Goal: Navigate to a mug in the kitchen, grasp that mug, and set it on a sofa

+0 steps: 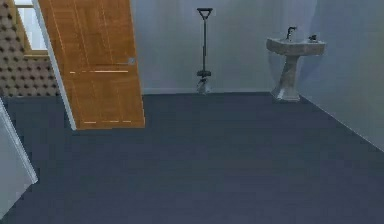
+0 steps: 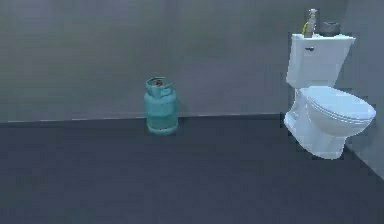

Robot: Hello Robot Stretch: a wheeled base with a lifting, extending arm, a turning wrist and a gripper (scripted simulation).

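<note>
This is a bathroom with a dark blue-grey floor (image 1: 200, 160). An open wooden door (image 1: 95, 60) hangs at the forward view's left. Behind it shows a strip of patterned wall (image 1: 20, 60). A white pedestal sink (image 1: 292, 60) stands against the far wall at the forward view's right.
A dark plunger-like tool (image 1: 204, 55) leans on the far wall between door and sink. In the arm side view a teal gas cylinder (image 2: 160, 106) stands by the wall, and a white toilet (image 2: 322, 95) with small items on its tank (image 2: 322, 24) sits at the right. A pale panel edge (image 1: 12, 160) is at the forward view's lower left.
</note>
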